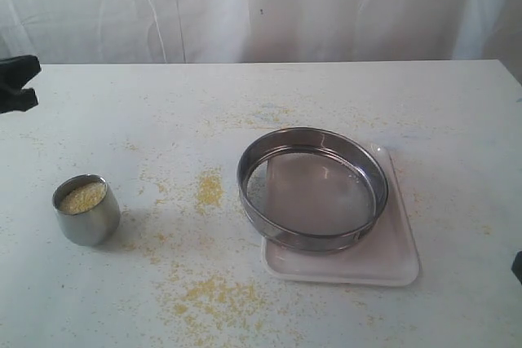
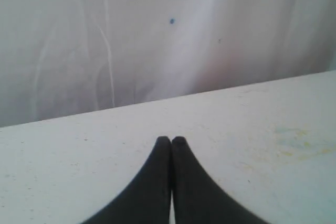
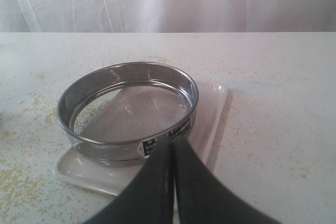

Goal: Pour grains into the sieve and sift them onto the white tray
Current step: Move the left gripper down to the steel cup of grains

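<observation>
Toward the right of the desk (image 1: 457, 120): the sieve (image 1: 312, 189), resting on the white tray (image 1: 391, 260) and overhanging its left edge in the exterior view. That part of the tray hidden under the steel rim, only dimly traced through the mesh. Hard to tell whether anything lies on the mesh; at most a few pale specks. On the sieve's wall, in the right wrist view, a small dark label (image 3: 148, 148), partly covered by the right gripper (image 3: 173, 141), print too small to read.

Well to the left of the sieve, the grains (image 1: 81, 197), filling a small steel cup (image 1: 88, 222) to just under its rim; depth below the surface not visible. More of them strewn over the desk, thickest in a patch between cup and sieve and in a spread toward the near edge.

Fingers of the left gripper (image 2: 171, 141) pressed together with nothing between, held above bare desk and facing a white curtain (image 2: 105, 35); in the exterior view cut off by the left edge, well apart from the cup. Same for the right gripper: pressed together and empty, tips well clear of the sieve. In the exterior view, only a dark sliver of it at the right edge.
</observation>
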`<state>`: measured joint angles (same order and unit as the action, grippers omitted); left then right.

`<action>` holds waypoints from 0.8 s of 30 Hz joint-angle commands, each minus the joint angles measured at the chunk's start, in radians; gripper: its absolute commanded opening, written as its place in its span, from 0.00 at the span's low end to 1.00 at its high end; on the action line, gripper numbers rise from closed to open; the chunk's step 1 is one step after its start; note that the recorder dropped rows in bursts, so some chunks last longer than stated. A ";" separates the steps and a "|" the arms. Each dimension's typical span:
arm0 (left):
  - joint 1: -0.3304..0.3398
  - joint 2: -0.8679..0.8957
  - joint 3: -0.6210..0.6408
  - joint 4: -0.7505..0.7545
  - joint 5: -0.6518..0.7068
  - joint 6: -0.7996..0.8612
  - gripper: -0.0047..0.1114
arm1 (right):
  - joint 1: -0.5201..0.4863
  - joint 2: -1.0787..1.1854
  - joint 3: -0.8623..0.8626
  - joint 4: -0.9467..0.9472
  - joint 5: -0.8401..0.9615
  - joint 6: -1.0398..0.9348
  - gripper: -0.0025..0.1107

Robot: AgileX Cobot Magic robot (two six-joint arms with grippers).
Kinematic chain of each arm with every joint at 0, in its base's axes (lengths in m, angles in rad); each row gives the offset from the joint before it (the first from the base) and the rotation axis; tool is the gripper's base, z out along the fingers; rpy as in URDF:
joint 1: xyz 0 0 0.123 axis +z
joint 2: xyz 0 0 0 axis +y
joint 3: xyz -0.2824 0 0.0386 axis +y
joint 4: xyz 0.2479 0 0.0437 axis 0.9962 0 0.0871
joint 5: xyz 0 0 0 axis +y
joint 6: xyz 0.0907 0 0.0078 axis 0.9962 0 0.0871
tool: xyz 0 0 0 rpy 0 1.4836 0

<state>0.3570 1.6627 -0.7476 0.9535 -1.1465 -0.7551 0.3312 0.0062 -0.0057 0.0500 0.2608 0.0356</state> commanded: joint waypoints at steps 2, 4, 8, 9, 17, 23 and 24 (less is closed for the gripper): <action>0.126 -0.008 0.020 0.315 -0.075 -0.043 0.04 | -0.006 -0.006 0.006 -0.002 -0.004 0.003 0.02; 0.171 -0.009 0.006 0.481 -0.075 0.030 0.04 | -0.006 -0.006 0.006 -0.002 -0.004 0.003 0.02; 0.193 -0.009 0.010 0.554 -0.075 0.130 0.05 | -0.006 -0.006 0.006 -0.002 -0.004 0.003 0.02; 0.193 -0.009 0.014 0.591 -0.075 0.130 0.10 | -0.006 -0.006 0.006 -0.002 -0.004 0.003 0.02; 0.149 -0.009 0.026 0.770 0.018 -0.410 0.94 | -0.006 -0.006 0.006 -0.002 -0.004 0.003 0.02; 0.142 -0.009 0.026 0.737 -0.075 -0.391 0.94 | -0.006 -0.006 0.006 -0.002 -0.004 0.003 0.02; 0.125 -0.009 0.026 0.740 -0.075 -0.348 0.94 | -0.006 -0.006 0.006 -0.002 -0.004 0.003 0.02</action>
<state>0.5033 1.6658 -0.7279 1.7049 -1.2071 -1.1489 0.3312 0.0062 -0.0057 0.0500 0.2608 0.0356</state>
